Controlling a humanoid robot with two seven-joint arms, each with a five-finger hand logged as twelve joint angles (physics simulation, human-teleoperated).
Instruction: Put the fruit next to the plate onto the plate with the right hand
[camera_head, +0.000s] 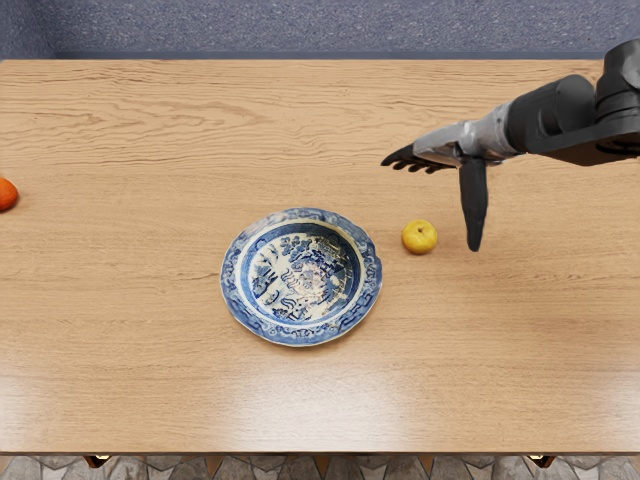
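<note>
A small yellow fruit (420, 237) lies on the table just right of a blue-and-white patterned plate (301, 276), which holds nothing. My right hand (440, 175) comes in from the right edge and hovers above and slightly right of the fruit. Its fingers (405, 159) stretch out to the left and the thumb (473, 205) points straight down, so the hand is open and holds nothing. It does not touch the fruit. The left arm is out of view.
An orange fruit (6, 194) sits at the far left edge of the wooden table (150, 380), half cut off by the frame. The table's back edge (300, 60) runs along the top of the view.
</note>
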